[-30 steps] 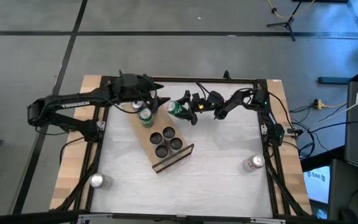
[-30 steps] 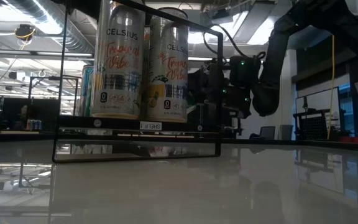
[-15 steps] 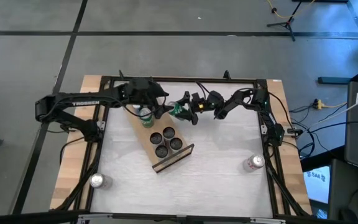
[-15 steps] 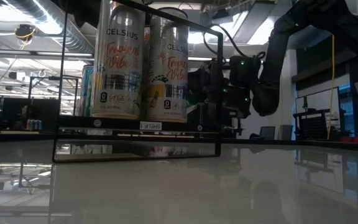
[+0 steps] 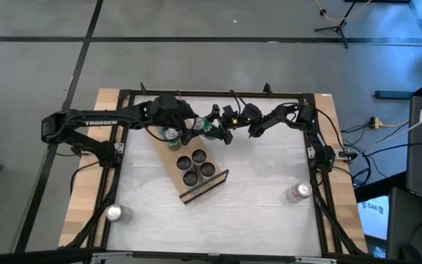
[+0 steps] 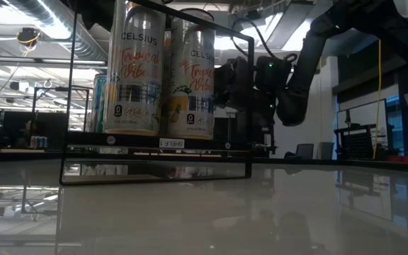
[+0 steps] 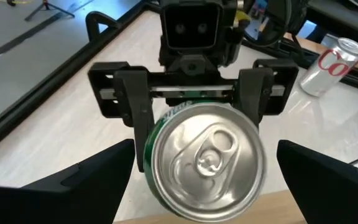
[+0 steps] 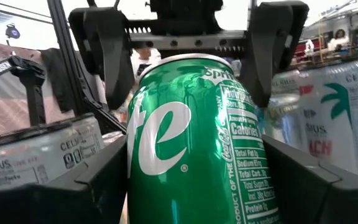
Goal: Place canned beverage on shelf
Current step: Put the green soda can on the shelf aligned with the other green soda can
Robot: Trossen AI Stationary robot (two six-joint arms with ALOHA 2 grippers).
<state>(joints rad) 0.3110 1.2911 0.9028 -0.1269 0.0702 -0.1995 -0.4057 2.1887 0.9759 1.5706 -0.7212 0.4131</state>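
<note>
- Our right claw (image 5: 212, 129) grips the green can (image 5: 206, 127) above the shelf's (image 5: 215, 184) far end.
- Our left claw (image 5: 191, 126) spreads open around it.
- Bare table (image 5: 262, 198) lies rightward.

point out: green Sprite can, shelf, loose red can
green Sprite can (image 8: 194, 143): right wrist view, printed side wall.
shelf (image 5: 205, 188): high view, bare wood at its near end.
loose red can (image 7: 330, 57): left wrist view, side of the can standing on the table.
</note>
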